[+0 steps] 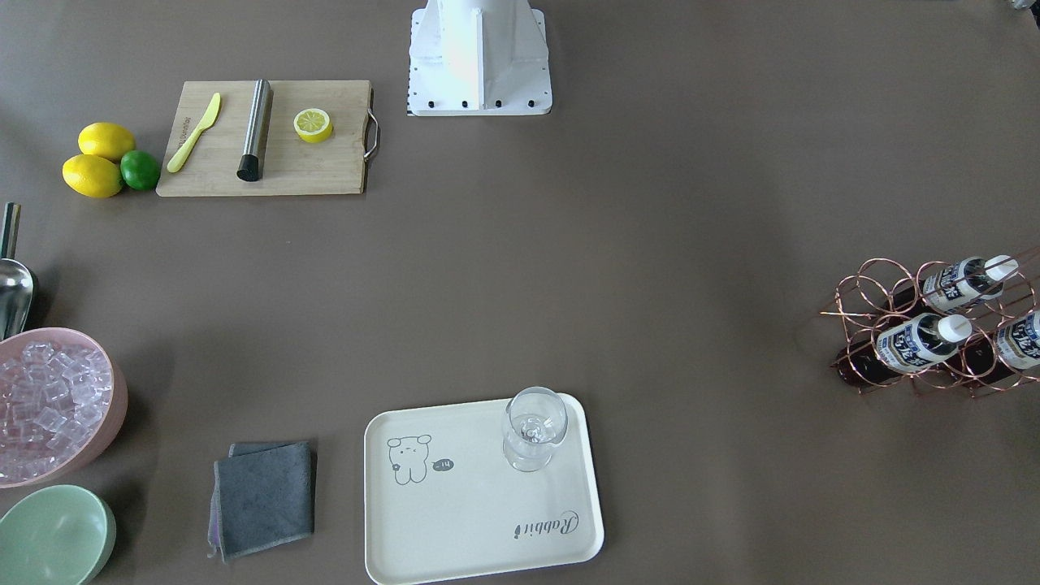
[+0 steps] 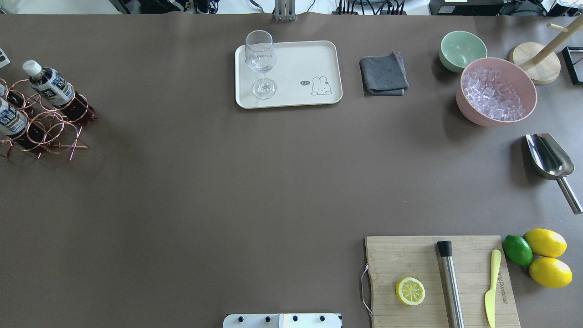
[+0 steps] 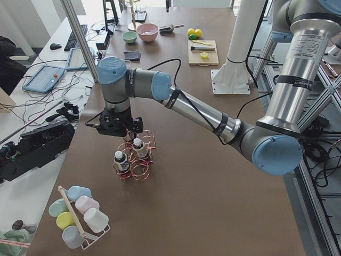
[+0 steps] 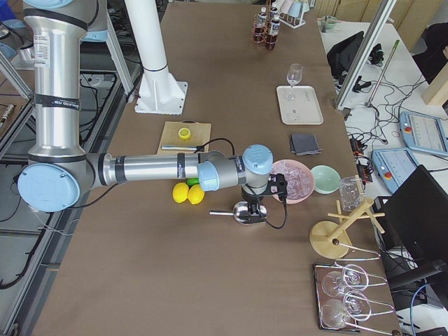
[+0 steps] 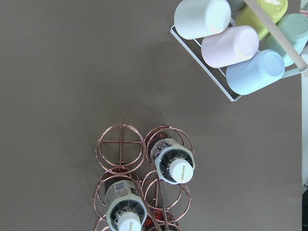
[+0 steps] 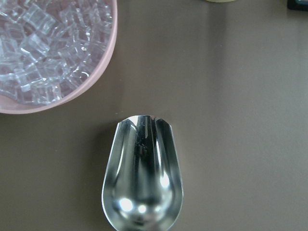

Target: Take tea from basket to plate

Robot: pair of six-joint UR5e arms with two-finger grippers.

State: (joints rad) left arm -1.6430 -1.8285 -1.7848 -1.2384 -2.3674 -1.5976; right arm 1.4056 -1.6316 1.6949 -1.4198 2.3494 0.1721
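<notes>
Three tea bottles (image 1: 922,341) stand in the rose-gold wire basket (image 1: 886,284) at the table's end on my left. In the left wrist view two white caps show from above, one of them (image 5: 175,166) in a middle ring of the basket (image 5: 120,147). My left gripper (image 3: 120,129) hangs just above the basket; I cannot tell if it is open or shut. The cream plate (image 2: 314,54) lies at the far side of the table with a clear glass (image 2: 260,59) standing on it. My right gripper (image 4: 255,205) hangs over a metal scoop; I cannot tell its state.
The metal scoop (image 6: 142,183) lies beside a pink bowl (image 2: 528,84) of ice. A green bowl (image 2: 462,48), a grey cloth (image 2: 383,74), a cutting board (image 2: 410,255) with a lemon half, and lemons and a lime are on my right. A cup rack (image 5: 240,38) stands near the basket.
</notes>
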